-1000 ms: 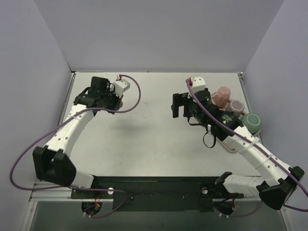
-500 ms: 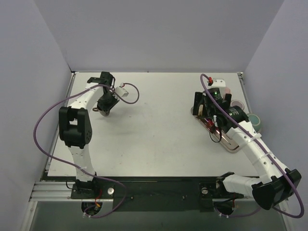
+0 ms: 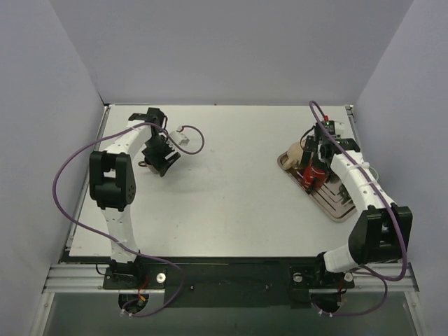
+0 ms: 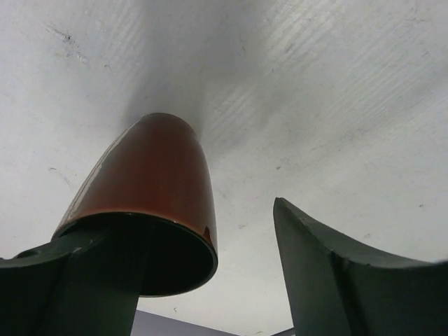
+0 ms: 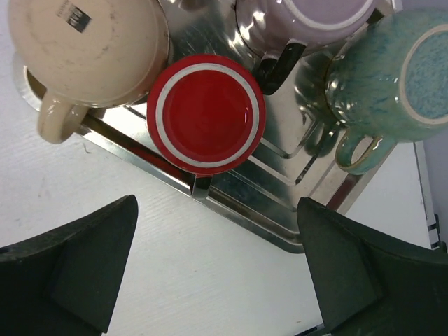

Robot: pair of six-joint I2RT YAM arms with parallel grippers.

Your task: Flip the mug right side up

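Observation:
A glossy brown mug (image 4: 150,182) stands on the white table with its dark mouth facing my left wrist camera. My left gripper (image 4: 210,238) is open around it: the left finger (image 4: 63,280) crosses the mug's mouth, and the right finger (image 4: 336,280) stands apart from the wall with bare table between. In the top view this gripper (image 3: 159,158) points down at the table's back left, and only a sliver of the mug (image 3: 143,164) shows beside it. My right gripper (image 5: 217,203) is open with nothing between its fingers, hovering at the tray's near edge.
A steel tray (image 5: 280,231) at the right of the table holds a red mug (image 5: 206,115), a cream mug (image 5: 84,49), a purple mug (image 5: 308,21) and a teal mug (image 5: 392,77). Purple walls close the table on three sides.
My left gripper has opened, letting go of the brown mug. My right arm has swung back and to the right over the tray, and its fingers have narrowed slightly.

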